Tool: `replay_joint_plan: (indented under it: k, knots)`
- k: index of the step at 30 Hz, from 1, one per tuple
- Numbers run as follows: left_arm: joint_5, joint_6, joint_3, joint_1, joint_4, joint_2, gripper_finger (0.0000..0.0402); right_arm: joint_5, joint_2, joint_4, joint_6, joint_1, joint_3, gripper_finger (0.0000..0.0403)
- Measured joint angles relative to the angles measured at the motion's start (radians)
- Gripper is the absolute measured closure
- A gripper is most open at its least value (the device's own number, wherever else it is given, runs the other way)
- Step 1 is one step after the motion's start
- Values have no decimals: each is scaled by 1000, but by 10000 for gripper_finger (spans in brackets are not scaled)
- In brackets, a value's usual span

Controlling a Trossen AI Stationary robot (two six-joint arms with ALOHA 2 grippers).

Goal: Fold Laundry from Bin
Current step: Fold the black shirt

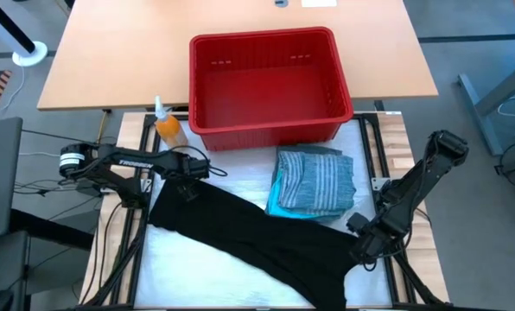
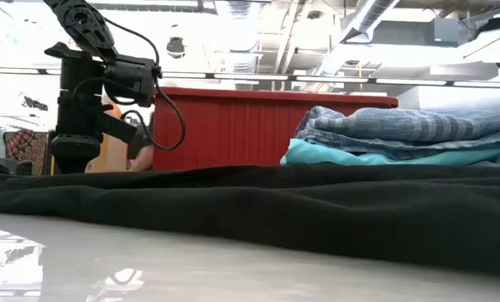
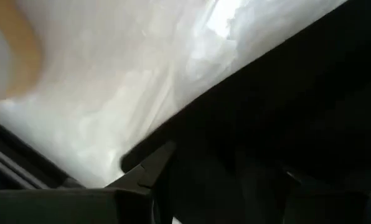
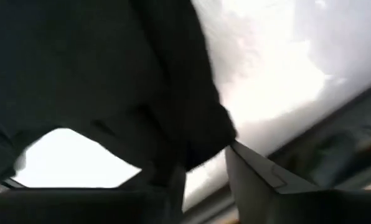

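Two arms work the large black garment (image 1: pixel 266 238), which lies spread slantwise over the white-covered bench (image 1: pixel 188 268) in the high view. Left jaws (image 1: pixel 187 180) sit at the garment's ten o'clock corner; right jaws (image 1: pixel 367 242) sit at its four o'clock edge. At twelve o'clock the red bin (image 1: pixel 266 82) stands with nothing showing inside. Between bin and black garment rests a folded pile: the blue-grey striped shirt (image 1: pixel 320 180) on top of the turquoise garment (image 1: pixel 277 200). An orange bottle (image 1: pixel 166 125) stands just beside the bin at nine o'clock.

Low view: the black garment (image 2: pixel 300 210) runs across the front, the striped shirt (image 2: pixel 401 126) and turquoise garment (image 2: pixel 376 156) stacked behind it at two o'clock, the bin (image 2: pixel 233 126) behind them, the left arm (image 2: pixel 91 92) at ten o'clock.

Left wrist view: black cloth (image 3: pixel 285 112) lies between the fingers (image 3: pixel 149 163), which stand part open.

Right wrist view: one finger (image 4: pixel 257 171) stands clear beside the black cloth (image 4: pixel 98 81); whether the jaws grip it I cannot tell.
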Motion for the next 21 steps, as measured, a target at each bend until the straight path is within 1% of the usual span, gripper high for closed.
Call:
replay_joint_plan:
  k: [2,5,8,10,12,14,16,19,21]
  knots:
    - [-2,18,20,0,-3,-11,259,-4,0,-54,-11,0,37,217]
    - [-3,39,59,0,-2,-33,259,-45,0,-94,-29,0,89,184]
    - [16,65,98,-4,8,-58,259,-102,0,-106,-11,4,130,163]
    - [84,92,120,-17,35,-79,259,-108,0,-49,40,14,151,159]
    - [201,108,127,-52,93,-102,259,-58,1,105,119,34,156,158]
    - [304,104,123,-114,170,-123,259,30,23,266,189,60,156,161]
    - [349,85,115,-203,252,-134,259,95,68,378,269,81,156,166]
    - [350,80,104,-363,364,-136,259,120,162,469,371,105,156,174]
    - [319,93,104,-467,434,-136,259,122,232,510,445,120,156,178]
